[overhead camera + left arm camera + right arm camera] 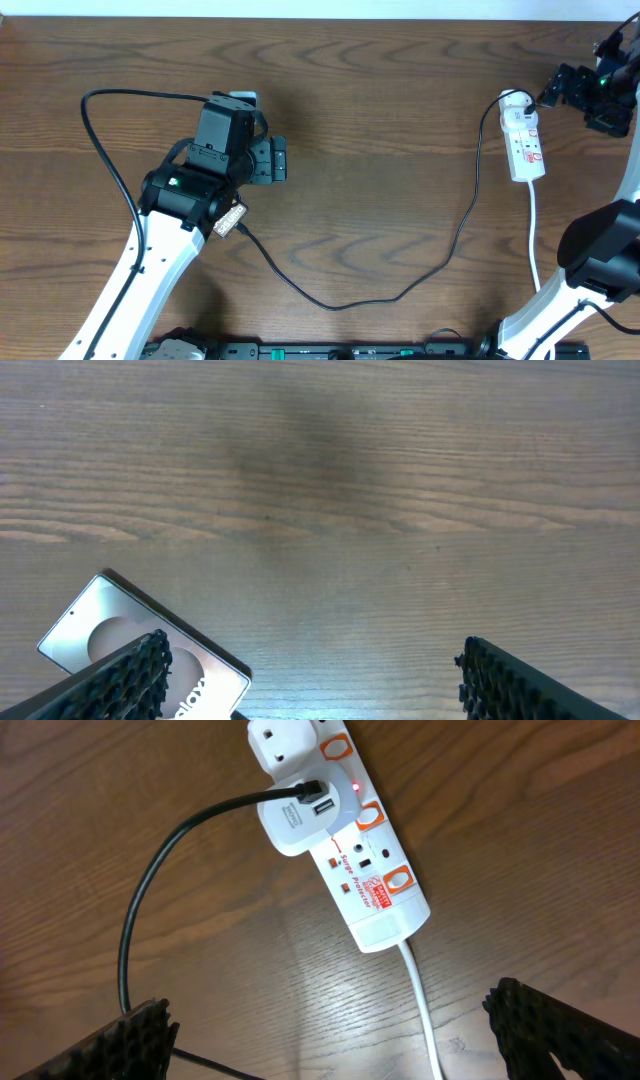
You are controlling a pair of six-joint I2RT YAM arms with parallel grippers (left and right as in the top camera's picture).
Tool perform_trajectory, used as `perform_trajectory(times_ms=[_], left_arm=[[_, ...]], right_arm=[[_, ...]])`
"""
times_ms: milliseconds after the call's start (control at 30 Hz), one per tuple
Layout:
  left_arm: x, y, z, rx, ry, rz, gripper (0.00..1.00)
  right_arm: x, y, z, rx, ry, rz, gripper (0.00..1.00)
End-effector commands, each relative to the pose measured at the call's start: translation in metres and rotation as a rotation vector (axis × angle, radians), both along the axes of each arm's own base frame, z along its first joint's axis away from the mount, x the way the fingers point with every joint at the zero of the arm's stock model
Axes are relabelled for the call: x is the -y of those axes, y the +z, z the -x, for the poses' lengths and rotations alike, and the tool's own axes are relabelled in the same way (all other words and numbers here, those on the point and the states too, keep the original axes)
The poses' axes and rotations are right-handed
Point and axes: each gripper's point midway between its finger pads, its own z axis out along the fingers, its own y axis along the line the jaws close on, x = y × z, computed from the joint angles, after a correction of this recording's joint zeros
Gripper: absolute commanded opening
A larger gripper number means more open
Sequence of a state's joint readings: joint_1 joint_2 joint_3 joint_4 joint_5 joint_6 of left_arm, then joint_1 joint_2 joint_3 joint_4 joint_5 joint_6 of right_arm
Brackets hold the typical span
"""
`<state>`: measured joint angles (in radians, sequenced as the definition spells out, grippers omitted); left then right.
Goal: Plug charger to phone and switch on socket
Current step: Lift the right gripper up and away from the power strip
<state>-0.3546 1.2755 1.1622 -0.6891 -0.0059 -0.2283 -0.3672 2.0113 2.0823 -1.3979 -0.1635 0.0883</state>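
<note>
My right gripper (340, 1040) hangs wide open and empty high over the socket (372, 880). The charger (293, 820) has its white plug seated at the socket's end away from the white cord (420, 1010), with a small red light lit beside it. The phone (95, 630) lies on the bench (400, 60) well to the socket's left, under my left gripper (310, 695), which is also open and empty; I cannot tell whether the cable tip is in it.

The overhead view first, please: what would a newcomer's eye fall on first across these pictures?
The long black charger cable loops across the table from under the left arm to the white socket strip at far right, its white plug seated there. The phone lies at lower left of the left wrist view, by the open left gripper.
</note>
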Motion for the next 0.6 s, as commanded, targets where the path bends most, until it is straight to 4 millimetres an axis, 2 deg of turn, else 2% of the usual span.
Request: perform_trajectory(times_ms=[0, 367, 567], left_arm=[[0.0007, 0.0046, -0.0027, 0.011, -0.003, -0.005, 0.90], [0.0006, 0.0044, -0.0024, 0.009, -0.003, -0.006, 0.90], [-0.0021, -0.0015, 0.0051, -0.027, -0.004, -0.019, 0.90]], right_arm=[[0.0022, 0.0026, -0.0009, 0.006, -0.015, 0.003, 0.99], [0.0022, 0.0026, -0.0009, 0.006, -0.015, 0.003, 0.99], [0.0022, 0.0026, -0.0009, 0.006, -0.015, 0.003, 0.99]])
